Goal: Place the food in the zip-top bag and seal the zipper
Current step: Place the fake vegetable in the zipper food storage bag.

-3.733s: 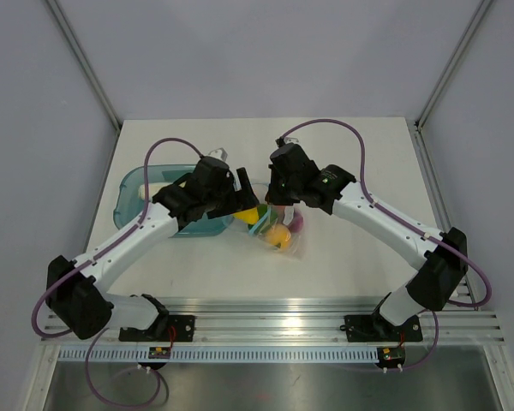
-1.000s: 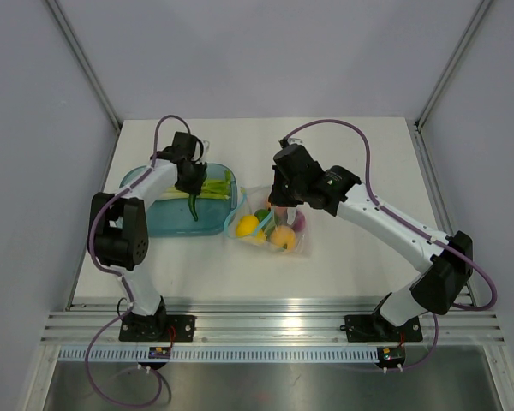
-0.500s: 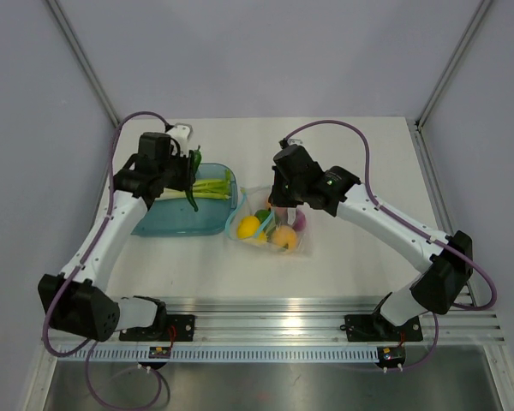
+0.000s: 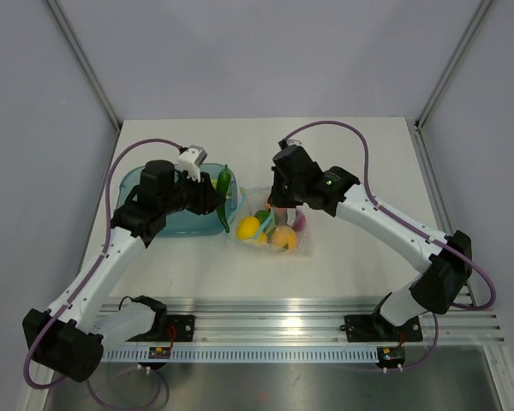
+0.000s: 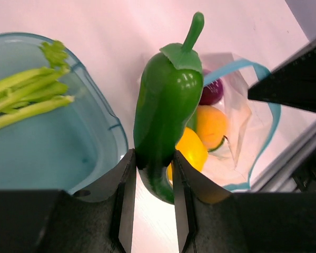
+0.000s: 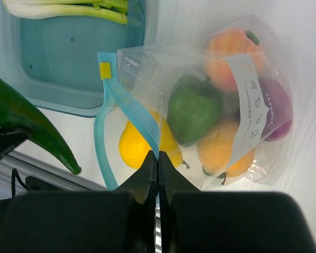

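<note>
The left hand (image 5: 151, 171) has lifted the green pepper (image 5: 163, 110) out of the teal tray (image 5: 42, 153), now behind it, and swung across until the zip-top bag (image 5: 242, 132) gapes just ahead.

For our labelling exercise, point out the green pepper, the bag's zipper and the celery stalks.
green pepper (image 5: 164, 113), left wrist view, middle of its body.
zipper (image 6: 131, 116), right wrist view, midway along the blue strip.
celery stalks (image 5: 26, 96), left wrist view, middle of the bundle.
</note>
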You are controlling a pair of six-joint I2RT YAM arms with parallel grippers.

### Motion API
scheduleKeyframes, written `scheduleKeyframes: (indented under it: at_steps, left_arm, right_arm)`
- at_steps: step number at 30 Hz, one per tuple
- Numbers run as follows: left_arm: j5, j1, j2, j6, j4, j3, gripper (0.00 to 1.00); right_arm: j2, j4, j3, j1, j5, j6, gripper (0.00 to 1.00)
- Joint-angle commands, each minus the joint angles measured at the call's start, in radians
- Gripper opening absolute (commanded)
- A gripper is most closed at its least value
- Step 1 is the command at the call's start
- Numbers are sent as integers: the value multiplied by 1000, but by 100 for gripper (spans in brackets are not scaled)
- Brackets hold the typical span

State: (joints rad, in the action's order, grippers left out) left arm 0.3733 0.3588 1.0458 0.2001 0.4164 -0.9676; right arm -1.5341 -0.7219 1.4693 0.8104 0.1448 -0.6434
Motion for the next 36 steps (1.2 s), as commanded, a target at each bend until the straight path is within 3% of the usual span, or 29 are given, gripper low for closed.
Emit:
scheduleKeyframes:
  at_steps: [1, 4, 9, 16, 22, 36]
  left_arm:
    - [84, 20, -67, 56, -128, 82, 1]
    - [87, 55, -90, 107, -264, 144, 1]
    - [90, 97, 3, 27, -137, 67, 0]
    - [44, 144, -10, 123, -392, 182, 0]
    - [-30, 175, 19, 78, -361, 135, 0]
    - [-99, 177, -46, 133, -517, 202, 0]
  right_arm:
    - [22, 24, 32, 7, 19, 4, 0]
    - [8, 26, 37, 9, 7, 1, 0]
    - [18, 24, 29, 7, 12, -1, 0]
    - [26, 26, 25, 9, 13, -10, 0]
    - [40, 24, 17, 7, 16, -12, 0]
    - [43, 39, 6, 9, 1, -22, 0]
